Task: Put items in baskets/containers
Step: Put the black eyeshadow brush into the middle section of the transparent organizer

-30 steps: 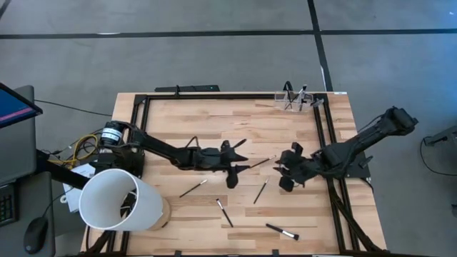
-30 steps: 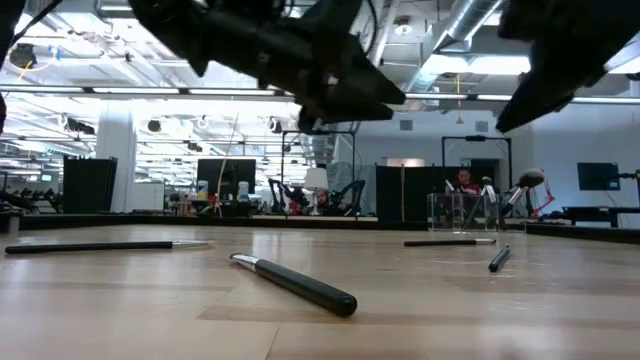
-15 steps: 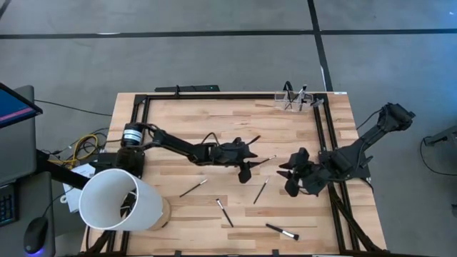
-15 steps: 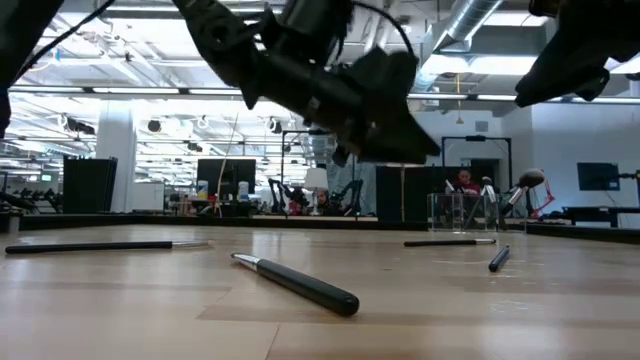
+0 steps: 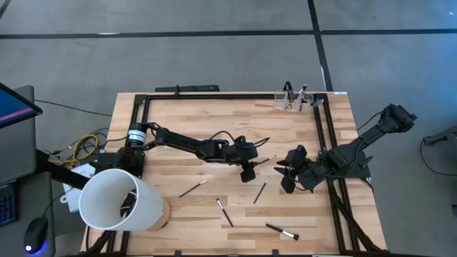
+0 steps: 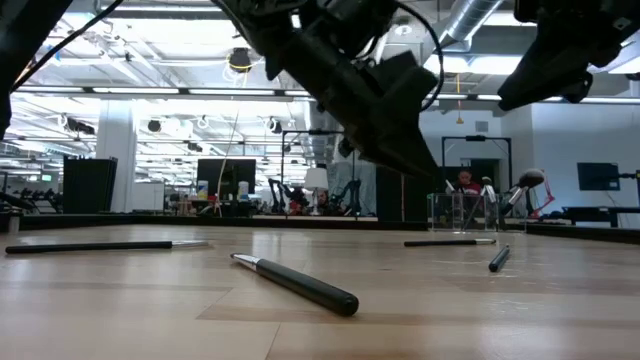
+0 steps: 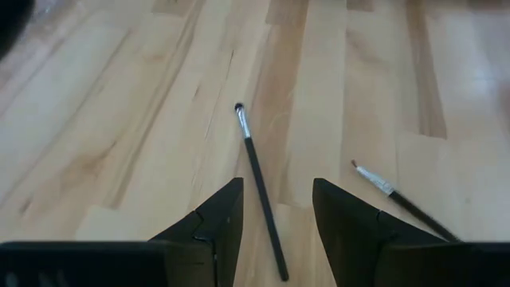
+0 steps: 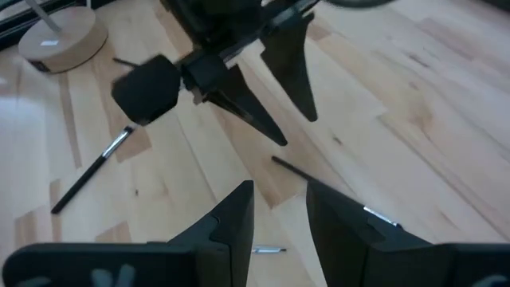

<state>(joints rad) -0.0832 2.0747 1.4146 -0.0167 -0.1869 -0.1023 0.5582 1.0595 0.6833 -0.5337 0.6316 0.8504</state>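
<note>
Several thin dark makeup brushes lie flat on the wooden table. My left gripper (image 5: 248, 173) is open and hovers just above the handle end of one brush (image 5: 263, 161). In the left wrist view that brush (image 7: 256, 183) runs between my open fingers, untouched. A second brush (image 5: 260, 190) lies just nearer. My right gripper (image 5: 287, 177) is open too, raised beside the same brush's bristle end; its wrist view shows the left gripper (image 8: 231, 80) ahead. The clear holder (image 5: 295, 101) stands at the far right corner with brushes upright in it.
A lamp with a big white shade stands at the near left corner. More brushes lie toward the near edge (image 5: 193, 188), (image 5: 224, 212), (image 5: 282, 231). A black frame (image 5: 321, 135) rims the table. A monitor (image 5: 13, 107) stands off the left side.
My left gripper has travelled toward the table's right, reaching farther out, and has tipped its fingers down over the brush near the middle. The brushes have stayed where they lay.
</note>
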